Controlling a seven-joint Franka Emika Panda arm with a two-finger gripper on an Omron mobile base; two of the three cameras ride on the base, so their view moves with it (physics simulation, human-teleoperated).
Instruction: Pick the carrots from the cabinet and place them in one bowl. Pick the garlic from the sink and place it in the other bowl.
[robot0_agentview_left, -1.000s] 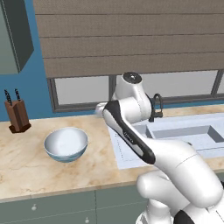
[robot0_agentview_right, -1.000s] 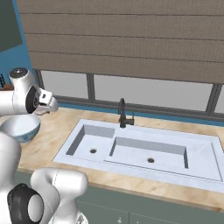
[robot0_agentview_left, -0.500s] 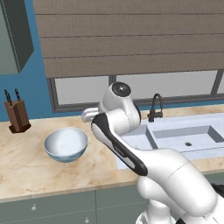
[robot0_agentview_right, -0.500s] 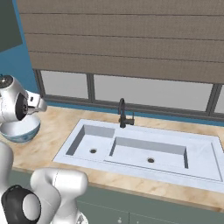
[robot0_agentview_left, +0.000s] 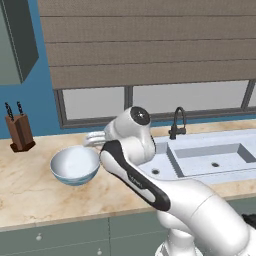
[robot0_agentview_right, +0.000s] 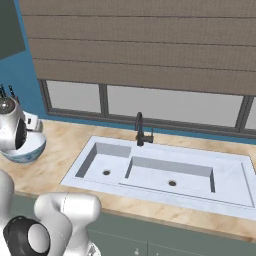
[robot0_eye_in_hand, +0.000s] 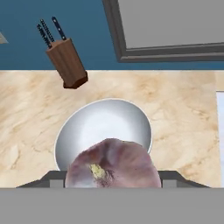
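Knife block (robot0_agentview_left: 20, 133): stands on the surface at far left, well apart from the bowl; in the hand view it sits beyond the bowl's far rim.
Light blue bowl (robot0_agentview_left: 75, 165): upright on the marble surface (robot0_agentview_left: 30, 195), left of the sink; its whitish inside holds nothing that can be seen.
Garlic (robot0_eye_in_hand: 113, 164): pinkish-white bulb held between the jaws, root end facing the hand camera; in that view it hides the near half of the bowl's opening, with the rim showing on both sides of it.
Gripper (robot0_agentview_left: 95, 140): jaws partly spread and closed on the garlic; poised just above the bowl's right rim in the left base view.
Deciding relation: bulb beside bowl, bowl still ahead and to the left of the jaws; in my judgement a release here would drop it inside, near the edge closest to the arm.
Sink (robot0_agentview_right: 165, 172): double basin to the right, well apart from the bowl.
Obscured: finger tips are hidden behind the bulb in the hand view; height of the bulb over the surface cannot be told; in the right base view the arm's joint covers much of the bowl.
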